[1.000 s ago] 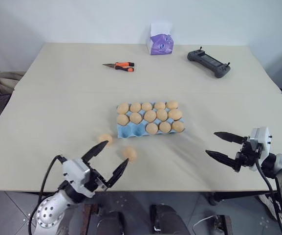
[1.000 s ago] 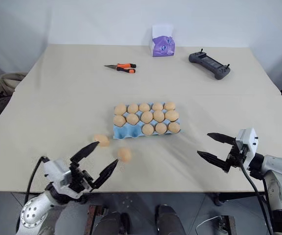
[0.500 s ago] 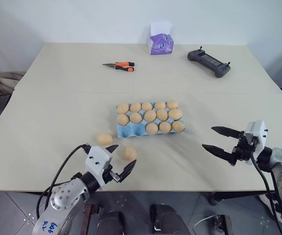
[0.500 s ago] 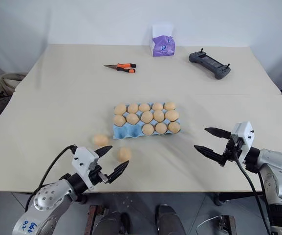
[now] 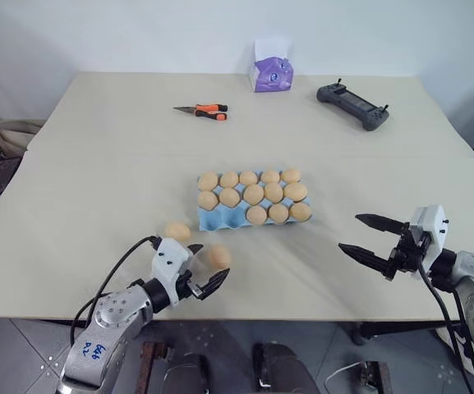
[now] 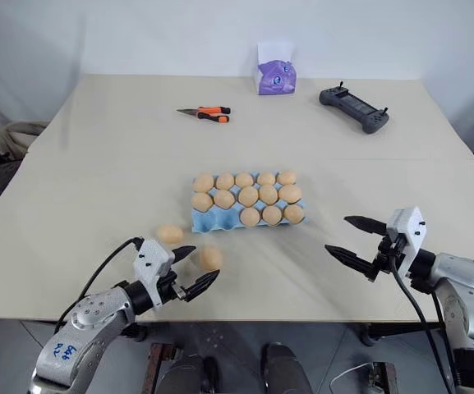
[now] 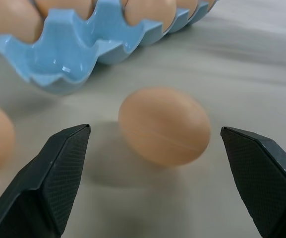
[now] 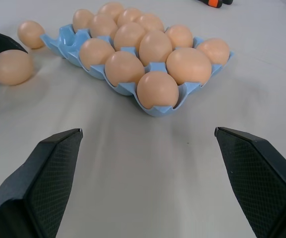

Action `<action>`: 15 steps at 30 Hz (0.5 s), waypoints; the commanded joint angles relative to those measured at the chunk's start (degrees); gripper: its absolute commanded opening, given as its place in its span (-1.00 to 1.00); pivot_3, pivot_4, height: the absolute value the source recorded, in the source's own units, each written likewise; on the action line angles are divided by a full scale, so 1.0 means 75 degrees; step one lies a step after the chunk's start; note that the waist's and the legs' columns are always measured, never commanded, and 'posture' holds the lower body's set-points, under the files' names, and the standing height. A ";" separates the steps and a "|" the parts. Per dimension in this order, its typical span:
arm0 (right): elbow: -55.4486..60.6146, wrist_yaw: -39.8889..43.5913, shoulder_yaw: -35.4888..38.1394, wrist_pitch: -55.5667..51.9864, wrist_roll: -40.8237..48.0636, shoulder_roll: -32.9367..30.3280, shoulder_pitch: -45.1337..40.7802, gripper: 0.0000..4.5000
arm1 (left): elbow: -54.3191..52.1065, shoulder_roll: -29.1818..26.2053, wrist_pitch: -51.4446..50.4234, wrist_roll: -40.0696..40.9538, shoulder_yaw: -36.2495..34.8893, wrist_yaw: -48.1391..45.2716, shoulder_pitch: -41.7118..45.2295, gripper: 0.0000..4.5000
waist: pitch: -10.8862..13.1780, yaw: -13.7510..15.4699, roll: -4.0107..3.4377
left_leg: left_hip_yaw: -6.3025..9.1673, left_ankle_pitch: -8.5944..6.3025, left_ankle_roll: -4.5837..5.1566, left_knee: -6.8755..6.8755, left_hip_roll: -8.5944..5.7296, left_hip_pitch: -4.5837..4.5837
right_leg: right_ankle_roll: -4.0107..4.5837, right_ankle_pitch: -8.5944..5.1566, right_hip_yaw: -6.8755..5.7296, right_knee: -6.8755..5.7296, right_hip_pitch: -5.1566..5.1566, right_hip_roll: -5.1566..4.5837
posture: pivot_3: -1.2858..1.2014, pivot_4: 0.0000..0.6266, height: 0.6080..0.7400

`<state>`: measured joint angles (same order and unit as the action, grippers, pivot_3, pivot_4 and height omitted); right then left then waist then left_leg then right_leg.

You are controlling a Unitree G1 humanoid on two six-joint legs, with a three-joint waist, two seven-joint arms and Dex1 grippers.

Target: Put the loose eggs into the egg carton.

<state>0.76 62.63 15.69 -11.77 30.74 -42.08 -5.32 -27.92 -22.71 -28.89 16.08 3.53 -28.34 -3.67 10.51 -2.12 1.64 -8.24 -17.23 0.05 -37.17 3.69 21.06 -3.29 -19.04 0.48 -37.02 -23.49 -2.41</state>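
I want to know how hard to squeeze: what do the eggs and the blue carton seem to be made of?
The loose egg looks matte, with a faint seam line around its middle, so it may be a plastic or wooden dummy. The carton looks like smooth moulded plastic: thin scalloped walls with small glossy highlights.

At the lower left of the frame, the left gripper is spread wide; at the lower right, the right gripper gapes too, empty.
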 commanded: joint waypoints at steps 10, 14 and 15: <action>0.0316 -0.0214 0.0185 0.0081 0.0051 0.0039 0.0103 1.00 | 0.0831 0.0198 0.0502 -0.0108 0.0338 -0.0235 0.0710 0.60 | -0.0001 0.0068 -0.0002 | 0.0000 0.0001 0.0001 -0.0003 -0.0001 0.0001 | -0.0002 0.0001 -0.0001 -0.0002 0.0000 0.0000 | 0.03 -0.52 1.00; 0.0318 -0.0234 0.0188 0.0109 0.0054 0.0044 0.0143 1.00 | 0.0862 0.0264 0.0764 -0.0081 0.0371 -0.0383 0.0761 0.11 | -0.0001 0.0066 -0.0002 | -0.0001 0.0001 0.0000 -0.0003 0.0000 -0.0001 | -0.0003 0.0002 -0.0001 -0.0004 0.0000 0.0000 | 0.03 -0.52 1.00; 0.0316 -0.0238 0.0188 0.0115 0.0057 0.0043 0.0152 1.00 | 0.0851 0.0283 0.0832 -0.0068 0.0358 -0.0393 0.0786 0.11 | -0.0001 0.0068 -0.0002 | 0.0000 0.0001 0.0000 -0.0003 0.0000 -0.0001 | -0.0003 0.0002 -0.0001 -0.0005 0.0000 0.0000 | 0.03 -0.52 1.00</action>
<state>1.72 61.02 15.71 -11.55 30.73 -41.91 -4.28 -20.67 -20.92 -24.59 15.33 5.99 -30.66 1.65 10.50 -1.61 1.62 -8.24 -17.23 0.05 -37.19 3.69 21.05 -3.31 -19.03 0.47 -37.06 -23.49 -2.41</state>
